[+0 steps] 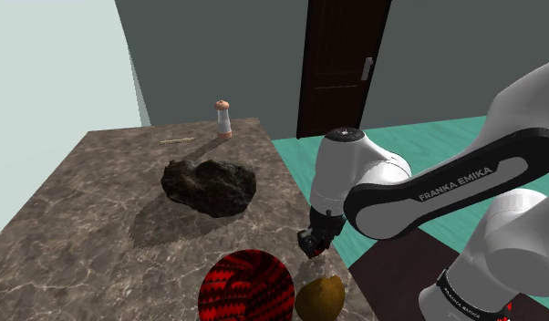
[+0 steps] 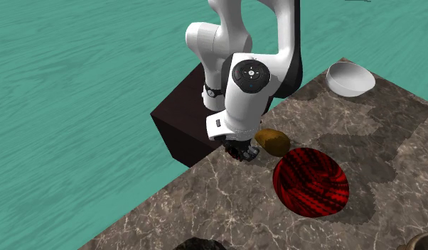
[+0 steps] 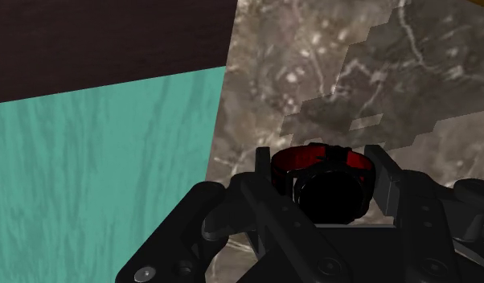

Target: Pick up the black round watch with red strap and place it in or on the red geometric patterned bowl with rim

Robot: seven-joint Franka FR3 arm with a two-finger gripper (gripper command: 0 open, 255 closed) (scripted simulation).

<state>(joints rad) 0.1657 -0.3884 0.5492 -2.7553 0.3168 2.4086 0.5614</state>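
– Black gripper (image 3: 325, 165), then: is it holding anything?

– Yes. Its two fingers (image 3: 385, 173) are closed on the watch (image 3: 329, 193), one pressing at each side. The watch has a round black face and a red strap, and it sits right between the fingertips.

– Is the watch off the table?

– I cannot tell whether it clears the surface. The hand is low over a brown marbled table (image 1: 99, 228), close to the table's edge.

– What lies around the hand?

– To one side of it, past the table's edge, is a teal floor (image 3: 104, 161) with a wood-grain look. The dark box stand (image 2: 180, 124) is just behind the hand, and the white arm (image 1: 428, 187) bends down to it from there.

– And the bowl?

– The bowl (image 2: 311, 181) is red with a black geometric pattern. It stands near the hand, further in over the table, away from the edge. The watch is apart from it, in the fingers.

– Is anything closer than that?

– A brown rounded thing (image 2: 274, 142), much like a potato, lies just beside the hand and just beside the bowl's rim.

– Anything further off?

– A dark rocky lump (image 1: 209, 187) sits well apart from the hand, beyond the red bowl. Past that stands a small upright shaker (image 1: 223, 119). A white bowl (image 2: 350, 77) rests well apart from the hand, beyond the brown thing.
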